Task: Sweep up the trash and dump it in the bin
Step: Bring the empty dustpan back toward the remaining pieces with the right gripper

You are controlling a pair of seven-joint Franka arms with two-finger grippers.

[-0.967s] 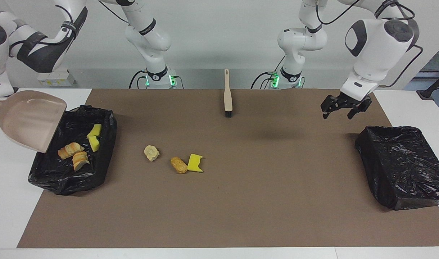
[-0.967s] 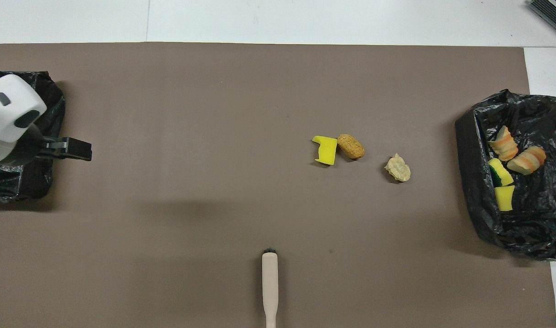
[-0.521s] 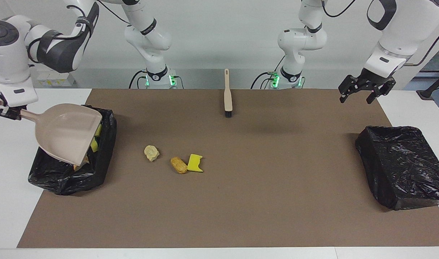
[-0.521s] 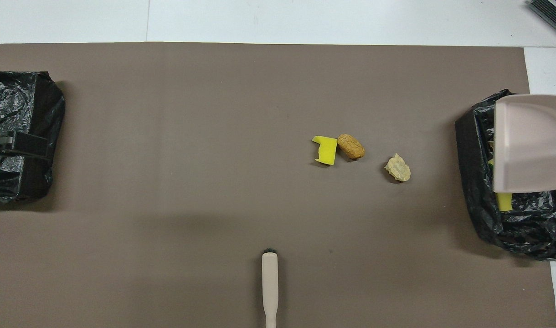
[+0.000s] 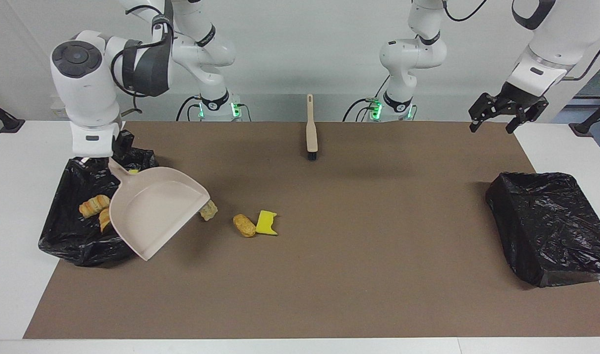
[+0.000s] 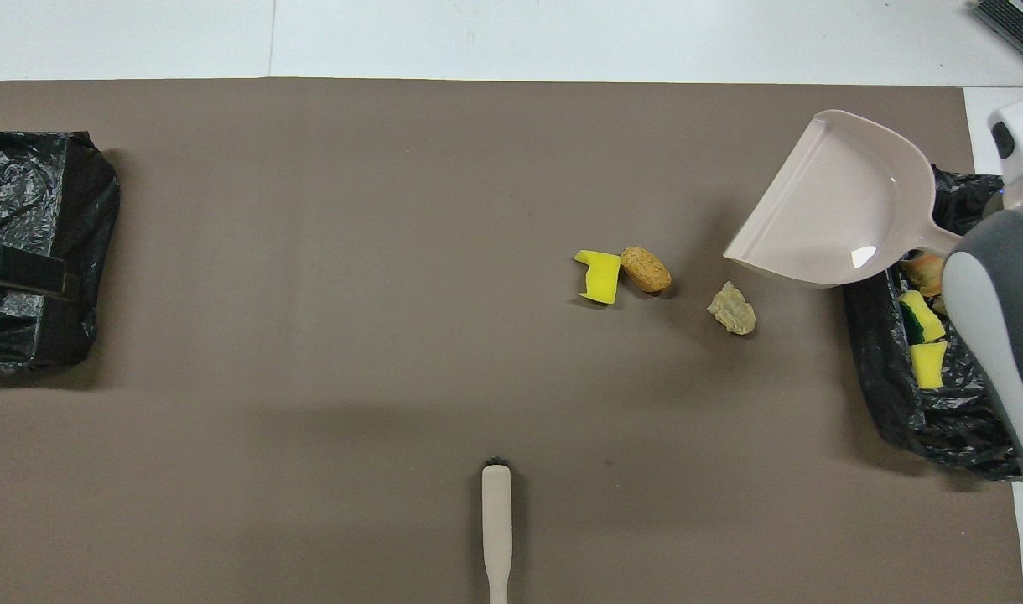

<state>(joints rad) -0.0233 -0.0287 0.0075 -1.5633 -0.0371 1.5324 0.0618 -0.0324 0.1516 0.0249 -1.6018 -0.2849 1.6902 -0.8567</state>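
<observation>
The right gripper [image 5: 99,156] clamps the empty dustpan [image 5: 155,209], at lower left of the facing view, its mouth facing three loose scraps [image 5: 244,225] mid-mat. The left gripper [image 5: 501,110] waits, jaws wide, at upper right.

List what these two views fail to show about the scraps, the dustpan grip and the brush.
- Pale bread scrap: facing view, partly covered by the dustpan; whole in the overhead view.
- Scraps in the bin at the right arm's end: dustpan and right arm hide some, so no sure count.
- Right gripper: its hold on the dustpan handle is hidden by its own wrist.
- Brush: handle end cut by the overhead view's bottom edge.
</observation>
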